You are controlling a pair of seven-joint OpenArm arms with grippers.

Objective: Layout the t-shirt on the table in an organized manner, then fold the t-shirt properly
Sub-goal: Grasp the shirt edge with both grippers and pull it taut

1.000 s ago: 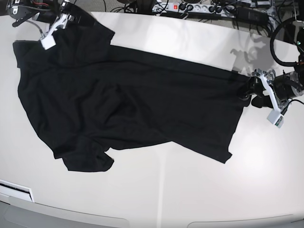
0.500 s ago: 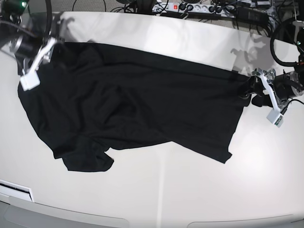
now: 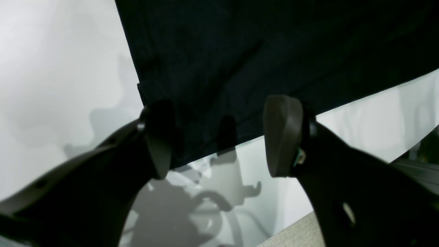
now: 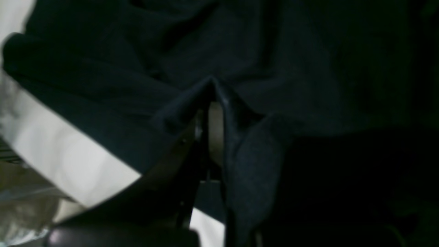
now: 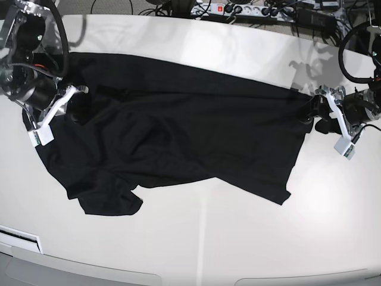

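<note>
The black t-shirt lies spread and rumpled across the off-white table, with one sleeve bunched at the near left. In the base view my right gripper sits on the shirt's left part. The right wrist view shows it shut on a pinched ridge of t-shirt fabric. My left gripper is at the shirt's right edge. Seen from the left wrist, it stands open, its fingers straddling the t-shirt corner well above the table.
A power strip and tangled cables run along the table's far edge. A white ribbed piece sits at the near left corner. The table's curved front edge is close below the shirt.
My right gripper, shut on the shirt, has swung from the far left corner toward the near side, dragging that part of the shirt with it. The left arm has not moved.
</note>
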